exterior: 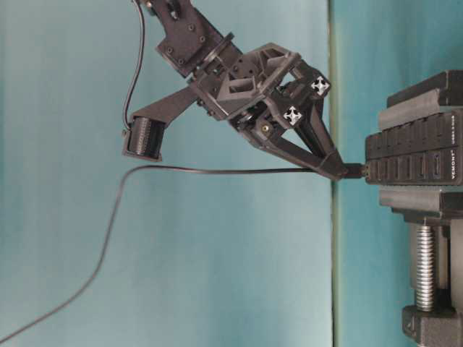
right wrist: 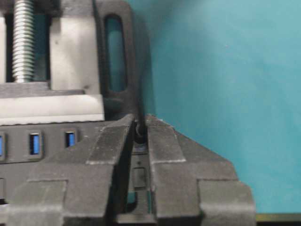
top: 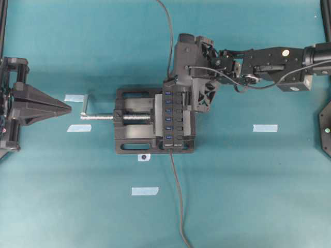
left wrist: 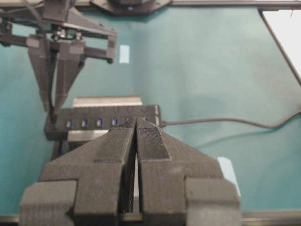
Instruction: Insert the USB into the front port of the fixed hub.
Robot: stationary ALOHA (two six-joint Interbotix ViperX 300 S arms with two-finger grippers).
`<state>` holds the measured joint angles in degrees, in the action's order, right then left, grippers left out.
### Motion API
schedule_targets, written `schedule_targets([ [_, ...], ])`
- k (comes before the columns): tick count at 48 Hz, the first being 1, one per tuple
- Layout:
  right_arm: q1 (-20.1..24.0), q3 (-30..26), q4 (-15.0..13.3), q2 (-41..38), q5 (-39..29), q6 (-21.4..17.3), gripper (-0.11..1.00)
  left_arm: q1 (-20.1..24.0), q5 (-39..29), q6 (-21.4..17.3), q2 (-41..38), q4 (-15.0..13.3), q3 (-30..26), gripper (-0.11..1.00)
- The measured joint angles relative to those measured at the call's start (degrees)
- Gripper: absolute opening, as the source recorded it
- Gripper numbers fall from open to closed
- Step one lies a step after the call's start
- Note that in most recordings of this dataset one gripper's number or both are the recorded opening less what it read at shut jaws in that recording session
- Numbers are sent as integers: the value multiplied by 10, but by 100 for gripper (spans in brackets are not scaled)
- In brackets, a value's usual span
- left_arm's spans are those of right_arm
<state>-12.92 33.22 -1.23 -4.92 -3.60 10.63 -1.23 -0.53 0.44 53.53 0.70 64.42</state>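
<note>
Pinching the USB [exterior: 352, 171], the right gripper [exterior: 334, 170] holds it touching the fixed hub's [exterior: 416, 155] end, plug's long axis in line with the hub. Left gripper [left wrist: 136, 136], pressed together, sits well apart.

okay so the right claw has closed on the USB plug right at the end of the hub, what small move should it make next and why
Probably a short, straight push toward the fixed hub. In the table-level view the right claw is shut on the USB, which sits level at the hub's end face but looks not fully seated. The cable trails straight behind, so pushing along that line seems best. The left claw is parked, shut.
</note>
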Motion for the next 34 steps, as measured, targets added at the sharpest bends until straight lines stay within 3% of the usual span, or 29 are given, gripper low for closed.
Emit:
schedule_targets([
  [34, 0, 0, 3, 15, -8, -1, 4, 0, 1, 9, 0, 1, 3, 0],
])
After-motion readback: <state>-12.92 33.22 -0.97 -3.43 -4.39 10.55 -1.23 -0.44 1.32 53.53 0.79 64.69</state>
